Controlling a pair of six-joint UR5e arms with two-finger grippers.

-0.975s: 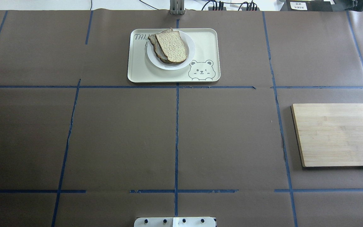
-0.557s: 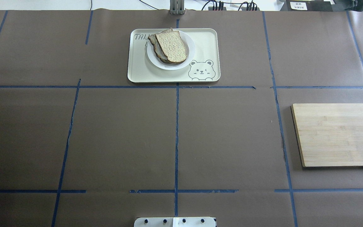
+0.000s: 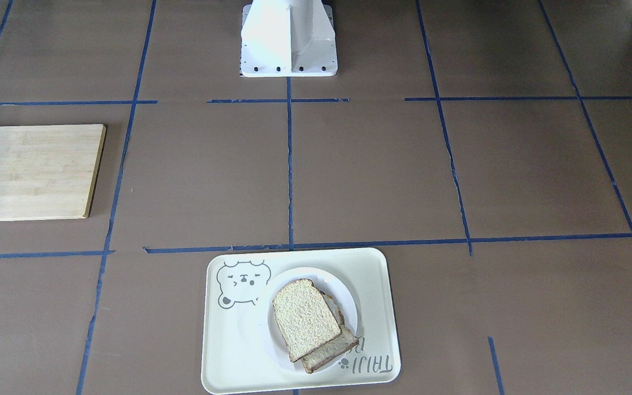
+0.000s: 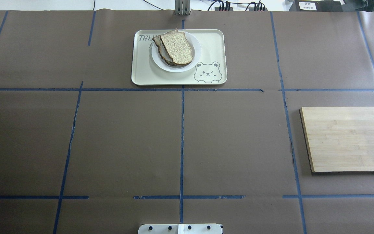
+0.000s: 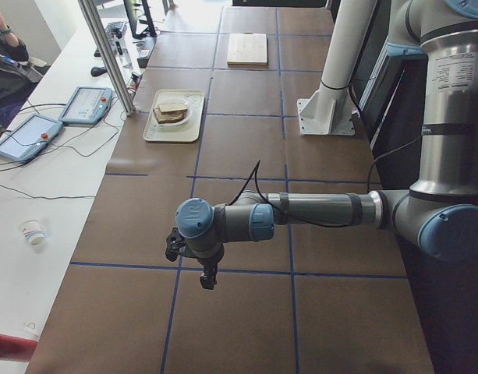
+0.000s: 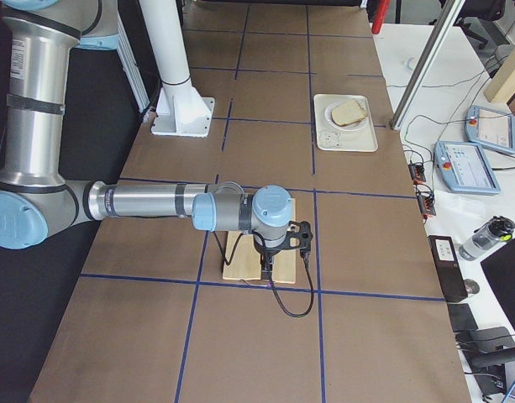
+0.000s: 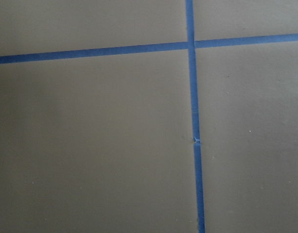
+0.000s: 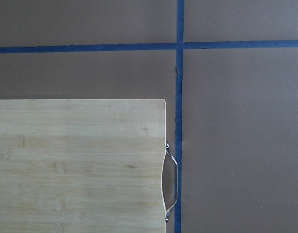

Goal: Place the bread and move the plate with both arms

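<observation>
The bread [image 4: 176, 47] is a bare speckled slice that lies on top of a second, mostly covered slice on the plate [image 4: 197, 52]. The plate stands on a cream bear tray [image 4: 141, 70] at the table's far middle. They also show in the front view: bread [image 3: 305, 319], plate [image 3: 346, 307], tray [image 3: 228, 351]. My left gripper [image 5: 207, 279] hangs over bare table at the left end, far from the plate. My right gripper [image 6: 270, 270] hangs over the wooden board's edge. Both show only in side views, so I cannot tell whether they are open or shut.
A bamboo cutting board [image 4: 347, 138] lies at the right; it fills the lower left of the right wrist view [image 8: 76, 165]. The white robot base [image 3: 288, 38] stands at the near middle edge. Blue tape lines cross the brown table cover [image 7: 90, 145].
</observation>
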